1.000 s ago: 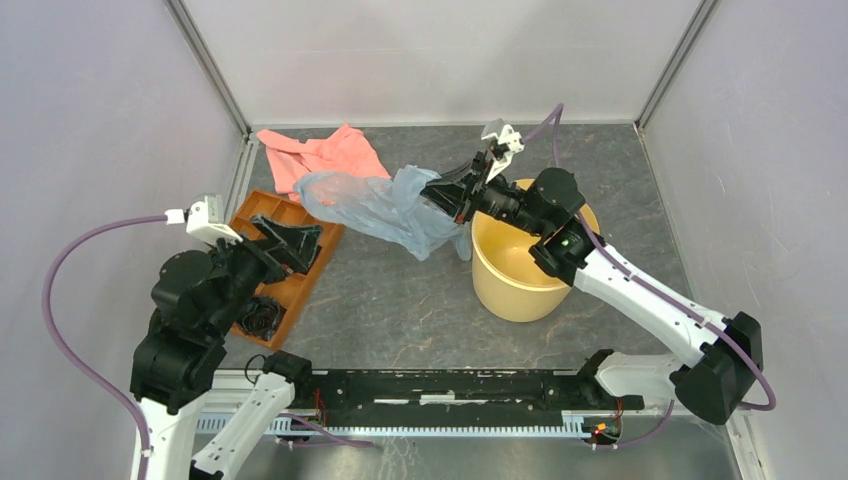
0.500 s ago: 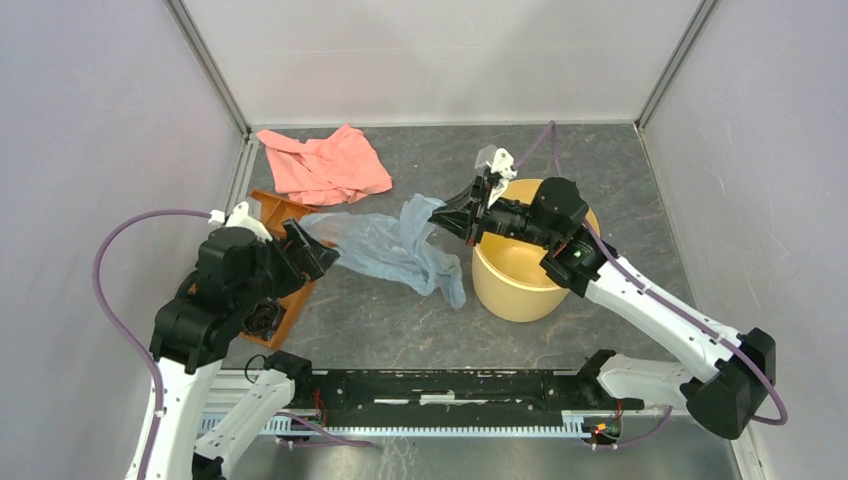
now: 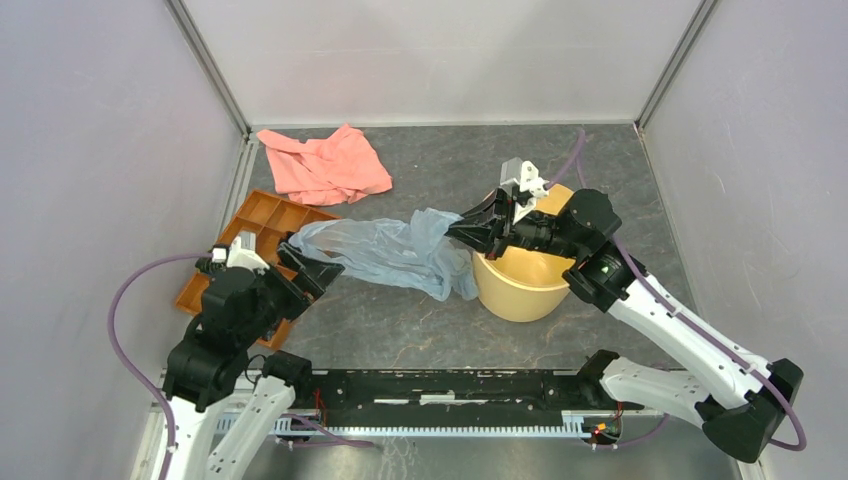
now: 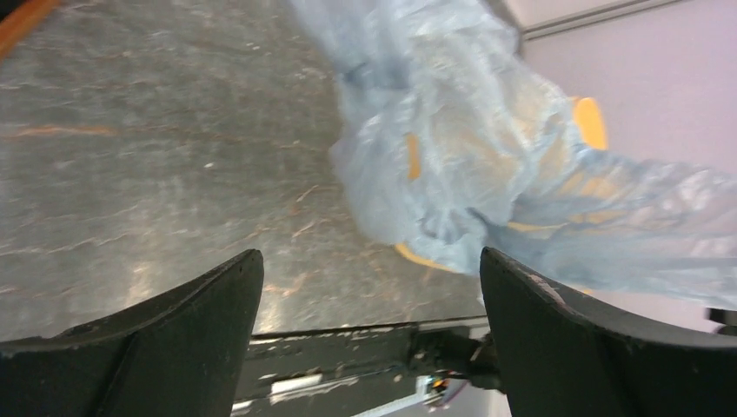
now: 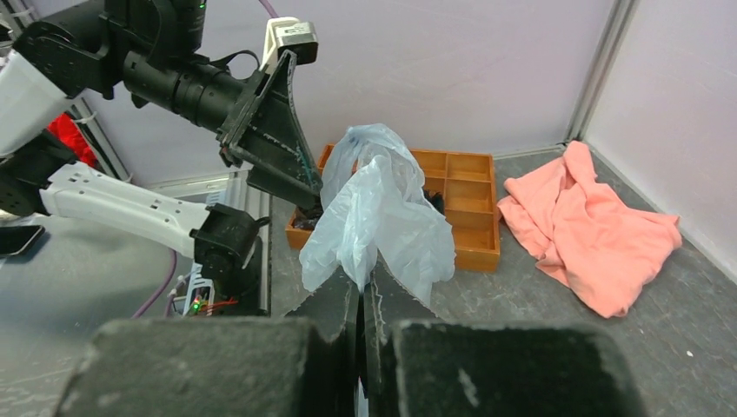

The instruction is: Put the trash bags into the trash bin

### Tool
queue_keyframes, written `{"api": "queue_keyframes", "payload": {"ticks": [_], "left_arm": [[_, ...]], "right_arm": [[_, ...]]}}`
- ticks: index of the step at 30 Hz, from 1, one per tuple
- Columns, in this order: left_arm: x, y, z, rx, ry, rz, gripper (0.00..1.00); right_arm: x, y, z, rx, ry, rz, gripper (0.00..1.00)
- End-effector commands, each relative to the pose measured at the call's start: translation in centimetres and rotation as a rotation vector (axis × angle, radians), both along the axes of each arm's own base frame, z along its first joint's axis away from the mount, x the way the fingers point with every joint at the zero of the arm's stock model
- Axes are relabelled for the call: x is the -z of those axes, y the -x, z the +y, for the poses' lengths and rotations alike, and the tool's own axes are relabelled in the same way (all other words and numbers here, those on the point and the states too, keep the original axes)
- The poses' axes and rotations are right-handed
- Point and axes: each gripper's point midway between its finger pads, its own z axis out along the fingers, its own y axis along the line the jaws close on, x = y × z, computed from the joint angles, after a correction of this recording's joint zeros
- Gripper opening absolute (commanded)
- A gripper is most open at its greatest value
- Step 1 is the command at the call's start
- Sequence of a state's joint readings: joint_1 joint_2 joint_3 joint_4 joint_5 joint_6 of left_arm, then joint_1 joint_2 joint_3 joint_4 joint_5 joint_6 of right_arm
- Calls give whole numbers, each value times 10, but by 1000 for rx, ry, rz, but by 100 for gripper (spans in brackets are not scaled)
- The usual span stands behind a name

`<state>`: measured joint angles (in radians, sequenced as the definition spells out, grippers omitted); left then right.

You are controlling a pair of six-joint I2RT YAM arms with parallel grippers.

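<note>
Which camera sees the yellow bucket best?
The top view: the yellow bucket shows its rim and side, though the right arm crosses it. The left wrist view catches only yellow patches behind the trash bag. The right wrist view misses it.

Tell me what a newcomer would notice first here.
The pale blue bag stretches across the middle of the table. The shut right claw pinches one end beside the left rim of the yellow bin, and the bag is not yet in it. The left claw gapes open near the bag's other end, holding nothing. A pink cloth lies crumpled at the far left, beyond an orange tray.
</note>
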<state>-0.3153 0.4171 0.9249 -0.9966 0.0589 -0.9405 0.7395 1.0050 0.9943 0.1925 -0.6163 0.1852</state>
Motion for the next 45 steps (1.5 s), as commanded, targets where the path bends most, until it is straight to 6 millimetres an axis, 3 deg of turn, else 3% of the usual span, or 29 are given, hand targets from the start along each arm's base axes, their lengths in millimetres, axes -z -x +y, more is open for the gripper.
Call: {"api": "queue_keyframes", "payload": {"ticks": [1, 4, 9, 11, 14, 18, 23, 28, 29, 33, 38, 40, 42, 43, 44, 45], "left_arm": [[-43, -12, -21, 11, 234, -158, 99], [-60, -7, -24, 36, 291, -245, 94], [-42, -2, -19, 6, 277, -169, 79], [-43, 0, -14, -14, 259, -173, 79], [-40, 2, -2, -59, 194, -155, 88], [-53, -4, 0, -61, 152, -176, 83], [-62, -11, -10, 8, 130, -205, 53], [-43, -10, -6, 12, 65, -167, 14], [-39, -11, -1, -12, 39, -163, 4], [-10, -21, 39, -185, -136, -101, 2], [23, -72, 28, -144, -278, -18, 2], [24, -102, 26, -151, -334, 2, 2], [3, -146, 21, -146, -383, -14, 2], [-23, -167, 16, -127, -383, -57, 2], [-60, -181, 1, -63, -345, -132, 2], [-118, -191, -10, -20, -316, -276, 2]], "right_arm": [[-16, 21, -5, -69, -30, -42, 0], [-16, 29, -9, -93, -33, -49, 0], [-21, 35, -14, -94, -44, -60, 0], [-24, 38, -15, -99, -51, -62, 0], [-26, 40, -16, -110, -54, -57, 1], [-29, 47, -17, -136, -71, -43, 0], [-34, 48, -20, -128, -93, -23, 0], [-29, 36, -12, -107, -84, 46, 1], [-25, 29, -10, -79, -81, 70, 1], [14, -27, 3, 179, -40, 298, 1], [76, -97, 33, 522, 159, 520, 1], [86, -134, 27, 689, 192, 534, 0], [79, -179, 15, 792, 155, 510, 0], [59, -195, 12, 788, 130, 481, 0], [29, -206, 11, 748, 114, 434, 0], [-8, -206, 14, 688, 100, 355, 0]]}}
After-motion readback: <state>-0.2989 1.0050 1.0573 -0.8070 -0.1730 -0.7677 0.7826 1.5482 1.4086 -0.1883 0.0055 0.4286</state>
